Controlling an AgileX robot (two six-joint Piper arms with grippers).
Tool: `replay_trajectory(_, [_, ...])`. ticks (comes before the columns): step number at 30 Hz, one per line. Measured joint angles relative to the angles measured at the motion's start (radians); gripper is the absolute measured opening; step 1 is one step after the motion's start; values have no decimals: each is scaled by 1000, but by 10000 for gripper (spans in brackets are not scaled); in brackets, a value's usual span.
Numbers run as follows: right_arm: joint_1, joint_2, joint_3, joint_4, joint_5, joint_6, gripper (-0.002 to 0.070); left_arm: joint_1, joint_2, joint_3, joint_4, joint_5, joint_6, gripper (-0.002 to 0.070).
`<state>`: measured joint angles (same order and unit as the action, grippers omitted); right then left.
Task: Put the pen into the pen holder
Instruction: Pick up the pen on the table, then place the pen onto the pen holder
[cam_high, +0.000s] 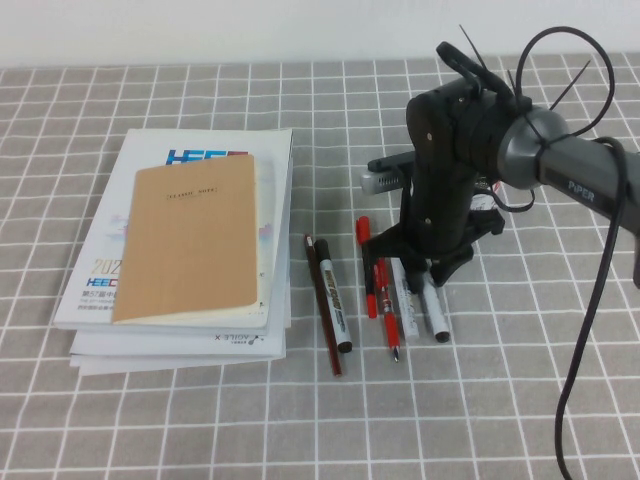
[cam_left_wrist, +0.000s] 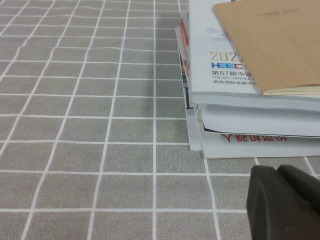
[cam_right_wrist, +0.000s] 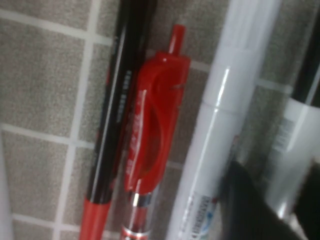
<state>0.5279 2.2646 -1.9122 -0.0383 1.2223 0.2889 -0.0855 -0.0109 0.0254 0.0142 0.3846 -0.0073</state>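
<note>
The right claw (cam_high: 432, 262) hides most of the pen (cam_high: 436, 312); the left claw (cam_left_wrist: 285, 202) is cut off by the edge.

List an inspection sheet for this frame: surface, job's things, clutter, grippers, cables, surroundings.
Surface: grey checked tablecloth, flat.
Job's things: the pen lies among other pens; pen holder not seen.
Clutter: book stack topped by a tan notebook; olive-label marker, red pens, white pen.
Grippers: right gripper low over the pen, open, fingers either side of it; left gripper near the book stack.
Cables: black cable hangs off the right arm.
Surroundings: white wall.
</note>
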Motion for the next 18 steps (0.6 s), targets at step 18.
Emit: replay_trajectory(18, [68,-593,605,-23,-691,-19,100,0,0,0,0,0,0,-5])
